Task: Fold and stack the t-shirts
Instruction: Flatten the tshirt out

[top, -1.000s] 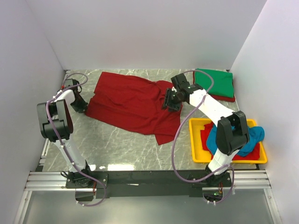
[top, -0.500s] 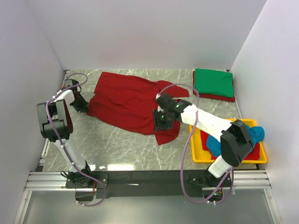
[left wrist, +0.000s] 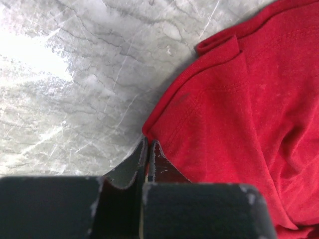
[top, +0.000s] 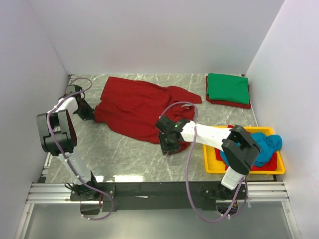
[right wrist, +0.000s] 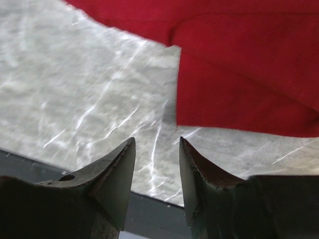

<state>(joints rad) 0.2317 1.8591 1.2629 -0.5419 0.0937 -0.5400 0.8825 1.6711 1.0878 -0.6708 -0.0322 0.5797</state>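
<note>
A dark red t-shirt [top: 139, 107] lies spread and rumpled on the marble table [top: 124, 154]. My left gripper [top: 88, 115] is at its left edge. In the left wrist view the left gripper [left wrist: 148, 145] is shut, its tips pinching the hem corner of the red t-shirt [left wrist: 239, 99]. My right gripper [top: 168, 144] hovers at the shirt's near right corner. In the right wrist view the right gripper [right wrist: 157, 142] stands open over bare marble, with nothing between its fingers and the red cloth [right wrist: 239, 74] just beyond them.
A folded green t-shirt [top: 228, 87] rests on a folded red one [top: 229, 103] at the back right. A yellow tray [top: 209, 167] at the near right holds a teal t-shirt [top: 266, 144] and red cloth. White walls enclose the table.
My right arm swung from the far side of the red t-shirt toward the near edge, stopping at its near right corner. The left gripper closed on the hem.
</note>
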